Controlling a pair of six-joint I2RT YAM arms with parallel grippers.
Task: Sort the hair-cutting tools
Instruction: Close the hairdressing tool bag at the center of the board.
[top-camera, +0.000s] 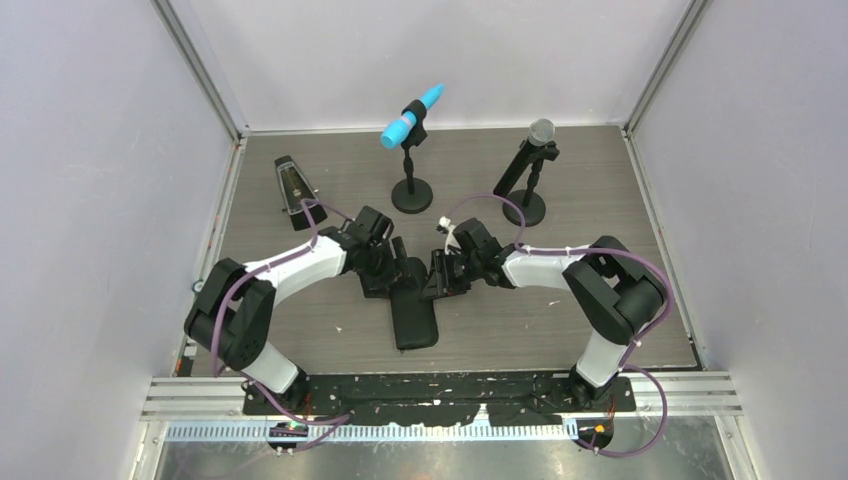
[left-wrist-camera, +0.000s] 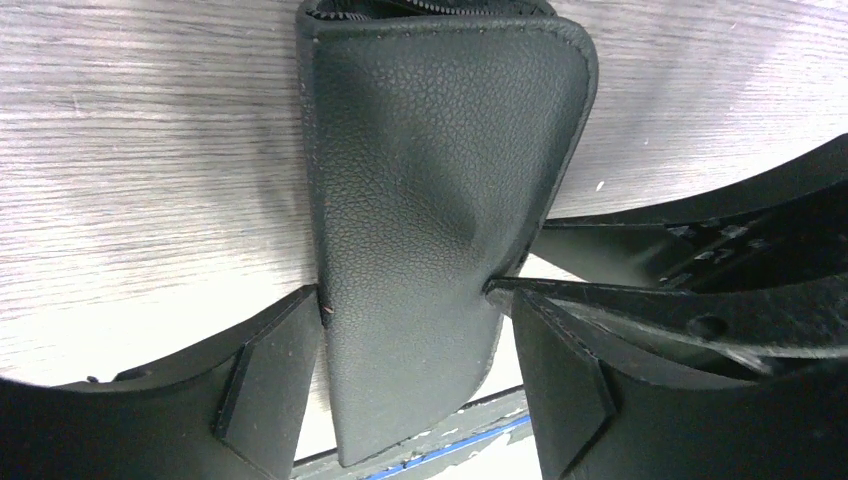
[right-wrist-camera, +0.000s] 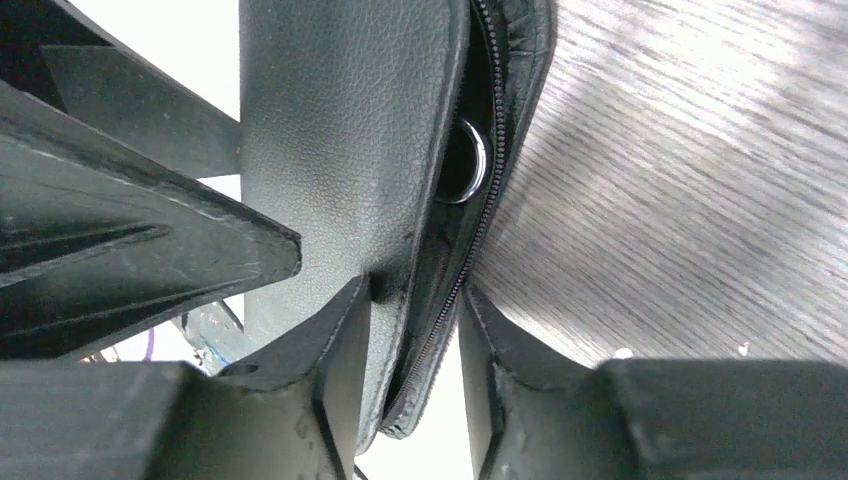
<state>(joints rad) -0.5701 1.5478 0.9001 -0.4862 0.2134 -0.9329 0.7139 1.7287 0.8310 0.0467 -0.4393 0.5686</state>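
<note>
Silver scissor ring (right-wrist-camera: 476, 160) tucked inside black zip case (right-wrist-camera: 340, 150), seen in R wrist view through the gaping zip; rest of the scissors hidden by the flap. Other tools can't be made out anywhere.

Case (top-camera: 414, 318) flat on table (top-camera: 560, 320) near ctr, long axis running toward the arm bases, far end btwn the two claws. Grainy faux-leather top (left-wrist-camera: 430, 200), dented where squeezed.

L gripper (left-wrist-camera: 405, 300) astride the case's width, one fingertip (left-wrist-camera: 285, 350) at each long edge, jaws opening to let go of the case. From above, L gripper (top-camera: 383, 272) at the case's far-left corner.

R gripper (right-wrist-camera: 415, 320) nipped on the case's zip edge: one finger (right-wrist-camera: 335, 380) on the outer flap, other on the zipper side, flap + teeth sandwiched btwn. From above, R gripper (top-camera: 442, 275) just beside the L one, at the case's far-right corner; claws nearly touching each other.

Further back on table: black metronome (top-camera: 292, 188) at far left, upright, well apart from case. Blue mic (top-camera: 412, 114) on a round-base stand behind ctr; grey mic (top-camera: 540, 131) on a second stand to its right. Pale walls on three sides.
</note>
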